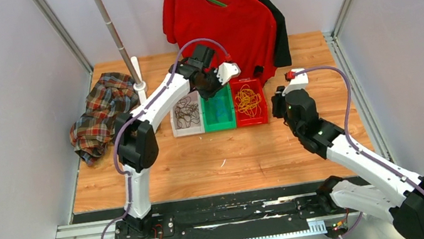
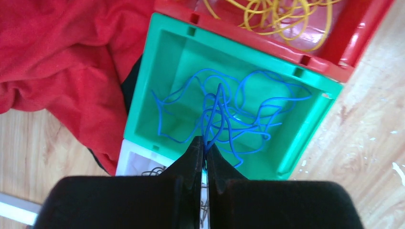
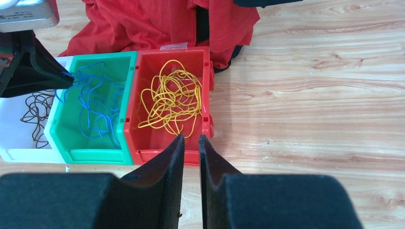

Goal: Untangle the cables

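Observation:
Three bins stand side by side. The blue cables [image 2: 229,114] lie tangled in the green bin [image 2: 141,95]. My left gripper [image 2: 205,143] hangs over that bin, shut on a few blue strands that rise taut to its tips; it also shows in the top view [image 1: 215,87]. The yellow-orange cables [image 3: 169,100] curl in the red bin [image 3: 157,155]. The black cables [image 3: 36,112] lie in the white bin [image 3: 19,152]. My right gripper [image 3: 191,138] hovers just to the right of the red bin, with only a narrow slit between the jaws and nothing in them.
A red shirt [image 1: 216,17] on a green hanger drapes down to the table right behind the bins, with a black garment beside it. A plaid cloth [image 1: 100,111] lies at the left by a metal pole [image 1: 114,32]. Bare wood lies right of the red bin.

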Controlling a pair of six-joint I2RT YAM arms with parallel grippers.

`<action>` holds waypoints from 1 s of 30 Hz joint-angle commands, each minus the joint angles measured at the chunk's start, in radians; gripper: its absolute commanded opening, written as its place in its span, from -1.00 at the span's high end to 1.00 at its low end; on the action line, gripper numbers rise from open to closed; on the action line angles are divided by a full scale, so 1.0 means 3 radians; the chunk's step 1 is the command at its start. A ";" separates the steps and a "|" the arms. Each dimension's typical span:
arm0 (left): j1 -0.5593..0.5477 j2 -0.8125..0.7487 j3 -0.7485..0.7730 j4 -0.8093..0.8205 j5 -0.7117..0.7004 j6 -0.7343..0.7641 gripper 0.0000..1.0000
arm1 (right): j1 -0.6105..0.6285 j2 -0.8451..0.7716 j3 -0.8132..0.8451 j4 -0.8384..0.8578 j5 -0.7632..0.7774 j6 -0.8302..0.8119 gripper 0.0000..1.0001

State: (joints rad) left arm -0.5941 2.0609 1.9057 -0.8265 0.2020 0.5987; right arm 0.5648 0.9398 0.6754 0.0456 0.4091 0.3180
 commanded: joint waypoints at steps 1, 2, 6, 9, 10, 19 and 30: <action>0.0027 0.0012 0.0045 0.0210 -0.0214 0.0013 0.72 | -0.0005 -0.0019 -0.0034 -0.0010 0.0099 0.0012 0.65; 0.0027 0.0002 0.0034 0.0205 -0.0211 0.0000 0.48 | -0.0007 -0.0006 -0.0024 -0.0012 0.0099 0.0013 0.62; 0.0043 -0.0205 -0.0058 0.0200 -0.0191 -0.0058 -0.63 | -0.0009 0.0036 0.0017 -0.0026 0.0098 0.0010 0.25; 0.0092 -0.0443 -0.0110 0.0129 -0.0070 -0.0134 -0.96 | -0.0007 0.0065 0.0057 -0.0034 0.0099 -0.0020 -0.12; 0.0113 -0.0524 -0.0098 0.0077 -0.0035 -0.0172 -0.96 | -0.0006 0.0072 0.0070 -0.0041 0.0099 -0.0032 -0.19; 0.0925 -0.1680 -0.0602 0.0083 0.0509 -0.0759 -0.96 | -0.0009 -0.0053 -0.0181 0.0142 0.0988 -0.0296 -0.43; 0.2439 -0.2832 -0.3326 0.2090 0.0770 -0.1455 -0.96 | -0.0736 0.0395 -0.0612 0.0849 0.1876 -0.0754 -0.48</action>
State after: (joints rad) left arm 0.0620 1.2186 1.1183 -0.4366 0.3855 0.2569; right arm 0.4747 1.0458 0.5262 0.2375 0.8623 0.0761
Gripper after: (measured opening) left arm 0.977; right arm 0.741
